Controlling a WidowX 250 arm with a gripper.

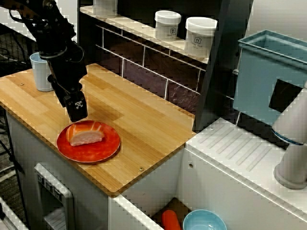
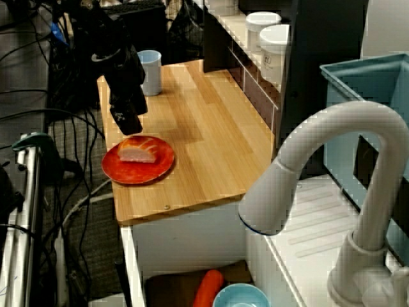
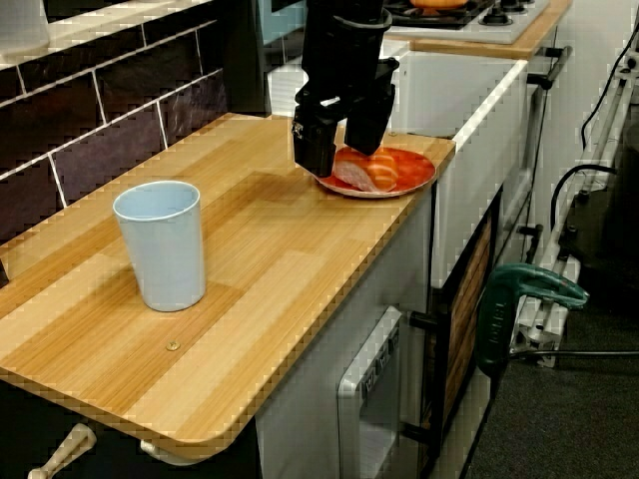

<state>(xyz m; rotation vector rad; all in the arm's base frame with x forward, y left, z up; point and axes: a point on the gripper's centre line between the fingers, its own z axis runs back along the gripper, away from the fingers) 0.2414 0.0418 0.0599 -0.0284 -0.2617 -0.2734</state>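
Salmon sushi (image 1: pixel 86 135) is lying on the red plate (image 1: pixel 103 151), which is sitting near the front edge of the bench (image 1: pixel 144 129). The pincer (image 3: pixel 339 160) is hovering just over the plate's back rim, released and gripping nothing. A blue cup (image 1: pixel 41 72) is standing near a back corner.

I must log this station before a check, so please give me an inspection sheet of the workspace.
Surface: wooden counter, level, light planks.
Job's things: salmon sushi on red plate, near the front edge.
Clutter: blue cup upright; white jars on the shelf.
Grippers: gripper open, low at the plate's rim, beside the sushi.
Cables: cables loose on the floor beside the counter.
Surroundings: faucet; blue bowl in the sink.
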